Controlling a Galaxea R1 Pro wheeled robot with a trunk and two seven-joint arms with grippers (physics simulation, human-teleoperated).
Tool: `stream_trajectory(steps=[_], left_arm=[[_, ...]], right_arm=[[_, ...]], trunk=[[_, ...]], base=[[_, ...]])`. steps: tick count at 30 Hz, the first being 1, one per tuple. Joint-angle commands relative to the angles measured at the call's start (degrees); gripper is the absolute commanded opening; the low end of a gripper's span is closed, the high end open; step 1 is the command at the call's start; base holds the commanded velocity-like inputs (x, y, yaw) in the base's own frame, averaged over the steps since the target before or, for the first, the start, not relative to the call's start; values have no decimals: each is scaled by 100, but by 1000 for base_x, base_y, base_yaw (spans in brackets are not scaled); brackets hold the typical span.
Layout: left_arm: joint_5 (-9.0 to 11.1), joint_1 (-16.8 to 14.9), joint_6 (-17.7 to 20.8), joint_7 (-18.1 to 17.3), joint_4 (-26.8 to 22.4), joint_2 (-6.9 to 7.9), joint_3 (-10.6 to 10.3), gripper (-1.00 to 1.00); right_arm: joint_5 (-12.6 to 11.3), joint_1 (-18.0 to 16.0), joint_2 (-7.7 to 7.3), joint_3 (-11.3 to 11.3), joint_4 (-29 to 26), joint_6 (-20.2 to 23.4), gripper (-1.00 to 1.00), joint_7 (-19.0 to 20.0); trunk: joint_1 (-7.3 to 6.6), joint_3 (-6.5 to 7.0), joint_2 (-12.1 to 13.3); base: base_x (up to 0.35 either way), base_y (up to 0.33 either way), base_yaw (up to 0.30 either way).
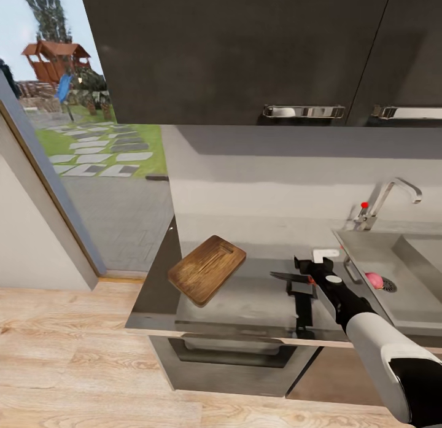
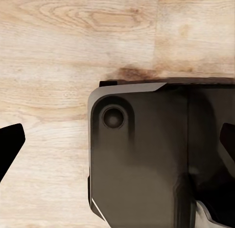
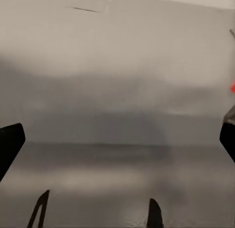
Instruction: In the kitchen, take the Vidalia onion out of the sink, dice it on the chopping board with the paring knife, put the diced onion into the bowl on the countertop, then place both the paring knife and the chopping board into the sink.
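Near the glossy grey countertop's left front corner, the dark brown, wood-grained chopping board lies flat and angled, with the paring knife just beside the steel sink and the round pinkish Vidalia onion by the drain. Reaching forward over the front edge, the right gripper hovers above the knife, fingers apart, holding nothing. Over the pale wood-plank floor, the left gripper hangs spread wide and empty.
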Motion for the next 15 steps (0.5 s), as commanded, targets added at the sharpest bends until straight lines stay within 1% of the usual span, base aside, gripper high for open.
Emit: stream_trajectory(steps=[1,8,15], left_arm=[[2,-1,-12,-8,-2,1,2,100],[2,-1,-12,-9,-1,1,2,100],[2,-1,-12,-9,-4,1,2,100]], right_arm=[[-11,-6,-3,28,16,-16,100,-29],[-12,-6,5,27,92,-11,100,-33],[-18,-4,6,27,171,1,100,-33]], trunk=[[3,-10,-11],[3,-10,-11],[3,-10,-11]], base=[[0,0,0],[19,0,0],[193,0,0]])
